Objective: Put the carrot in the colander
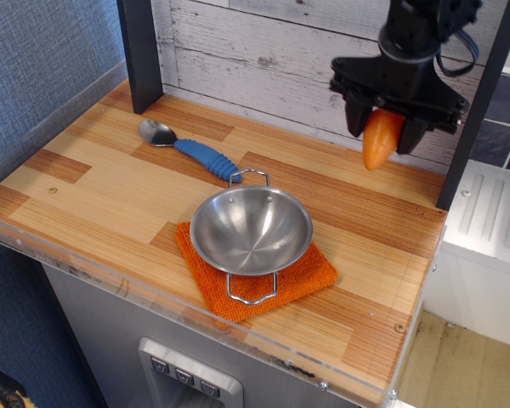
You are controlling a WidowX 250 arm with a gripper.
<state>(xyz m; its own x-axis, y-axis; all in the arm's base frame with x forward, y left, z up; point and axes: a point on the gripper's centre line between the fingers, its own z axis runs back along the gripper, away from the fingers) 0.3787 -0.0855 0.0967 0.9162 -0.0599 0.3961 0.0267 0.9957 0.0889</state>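
Note:
The colander [251, 229] is a shiny round steel bowl with two wire loop handles. It sits empty on an orange square cloth [302, 276] near the front of the wooden counter. My black gripper [384, 127] is high at the back right, in front of the plank wall. It is shut on the orange carrot [381, 143], which hangs tip down between the fingers, well above the counter. The carrot is up and to the right of the colander.
A metal spoon with a blue handle [206, 157] lies behind the colander to the left. A dark post [140, 55] stands at the back left and another [480, 102] at the right. The counter's clear plastic edge [195, 310] runs along the front.

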